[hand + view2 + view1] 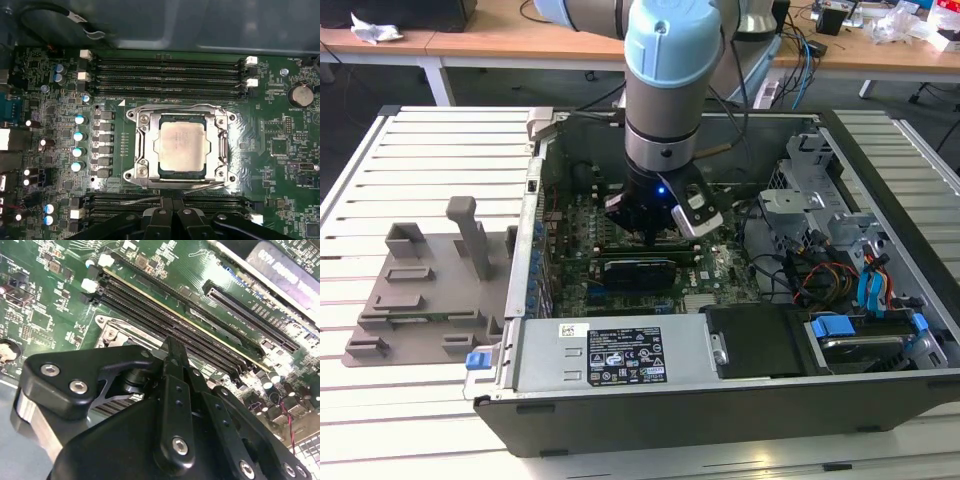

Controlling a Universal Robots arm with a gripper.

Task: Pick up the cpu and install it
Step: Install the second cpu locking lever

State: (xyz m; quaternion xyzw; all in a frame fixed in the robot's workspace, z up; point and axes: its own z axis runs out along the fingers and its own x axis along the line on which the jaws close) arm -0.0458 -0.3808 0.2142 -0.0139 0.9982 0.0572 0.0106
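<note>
I see the flat silver square cpu [181, 145] mid-frame in its socket | black gripper [172, 215] fingers together, holding nothing | a bump could bend pins.

Arm upright, wrist pointing straight down, black tool [655, 232] hanging low, its linkage folded together

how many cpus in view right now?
1. The cpu lies inside the metal socket frame on the motherboard, between two banks of memory slots, in the first wrist view. The gripper covers some board, so another could be hidden.
</note>
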